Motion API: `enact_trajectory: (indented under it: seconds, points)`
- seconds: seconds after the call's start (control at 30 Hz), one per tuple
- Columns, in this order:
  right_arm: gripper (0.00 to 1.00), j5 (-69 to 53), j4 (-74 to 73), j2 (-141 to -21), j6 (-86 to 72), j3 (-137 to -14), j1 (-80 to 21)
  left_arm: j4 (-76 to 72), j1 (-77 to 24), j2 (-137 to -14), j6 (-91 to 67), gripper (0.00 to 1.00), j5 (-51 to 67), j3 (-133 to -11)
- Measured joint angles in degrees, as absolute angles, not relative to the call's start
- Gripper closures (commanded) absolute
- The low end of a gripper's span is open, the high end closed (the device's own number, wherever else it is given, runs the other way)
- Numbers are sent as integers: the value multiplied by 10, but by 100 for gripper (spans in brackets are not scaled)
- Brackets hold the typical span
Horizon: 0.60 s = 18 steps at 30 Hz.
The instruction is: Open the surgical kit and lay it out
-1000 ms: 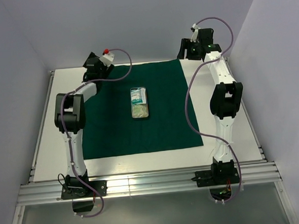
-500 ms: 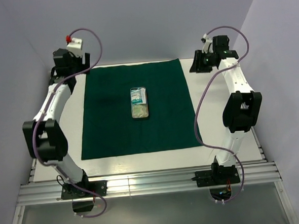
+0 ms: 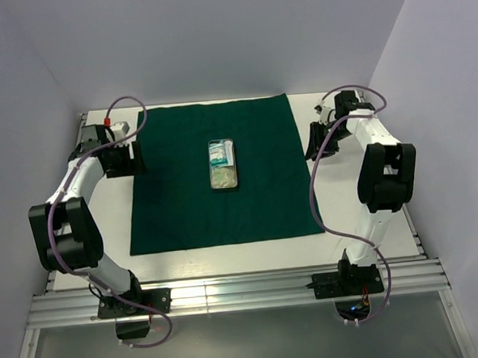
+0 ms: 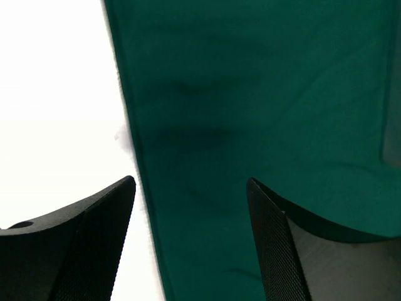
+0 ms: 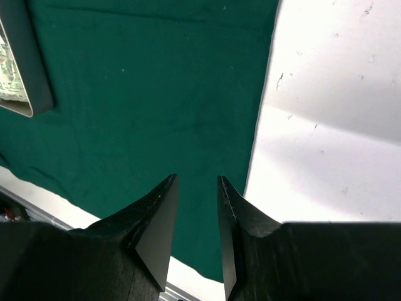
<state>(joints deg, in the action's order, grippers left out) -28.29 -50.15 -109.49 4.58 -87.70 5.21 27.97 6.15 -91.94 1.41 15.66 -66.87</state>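
Now we have the left gripper [image 3: 131, 159] low at the left edge of the dark green cloth wrap [image 3: 224, 208]. Its jaws are wide apart and empty, with one finger over the white table [image 3: 228, 261] and the other over the cloth. The wrap lies spread flat, so we judge the opening done and the laying-out not yet begun. In the middle of the cloth stands the small rectangular steel tray [image 3: 224, 178], with pale packets [image 3: 218, 153] inside it; we cannot make out any clamps or tweezers. At the cloth's right edge hangs the right gripper [image 3: 314, 146], its jaws only narrowly parted and holding nothing. Next, we think, one arm has to reach inward to the tray. Its jaws should be spread enough for a packet, which it can then lift out onto bare cloth beside the tray.
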Motion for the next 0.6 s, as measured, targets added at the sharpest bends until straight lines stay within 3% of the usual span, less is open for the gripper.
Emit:
enact_trajectory:
  seconds: [0.6]
  points:
    - [59,-263,-503,-1190,55,-888,53,324,95,-1057,38,26,166,-728]
